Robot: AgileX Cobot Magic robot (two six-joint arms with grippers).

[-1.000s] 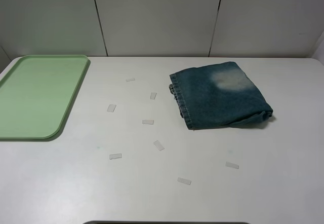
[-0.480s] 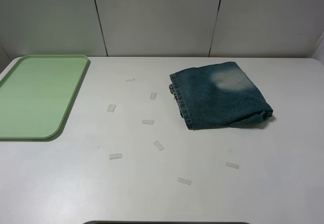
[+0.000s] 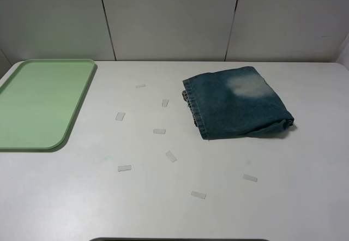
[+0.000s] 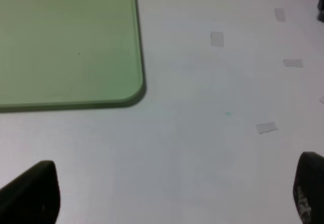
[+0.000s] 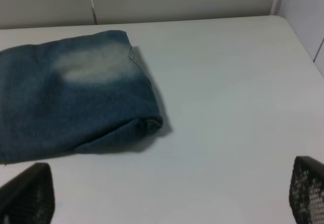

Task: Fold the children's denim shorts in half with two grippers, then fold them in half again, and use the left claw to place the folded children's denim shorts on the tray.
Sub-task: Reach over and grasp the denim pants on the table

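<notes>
The children's denim shorts (image 3: 237, 103) lie folded on the white table, right of centre, with a pale faded patch on top; they also show in the right wrist view (image 5: 71, 92). The pale green tray (image 3: 41, 102) lies empty at the far left and shows in the left wrist view (image 4: 66, 41). No arm shows in the exterior view. My left gripper (image 4: 172, 193) is open over bare table near the tray's corner. My right gripper (image 5: 167, 193) is open over bare table, short of the shorts. Both are empty.
Several small pale tape strips (image 3: 159, 131) lie scattered on the table between tray and shorts. A grey panelled wall (image 3: 169, 17) stands behind the table. The table runs on out of the bottom of the exterior view.
</notes>
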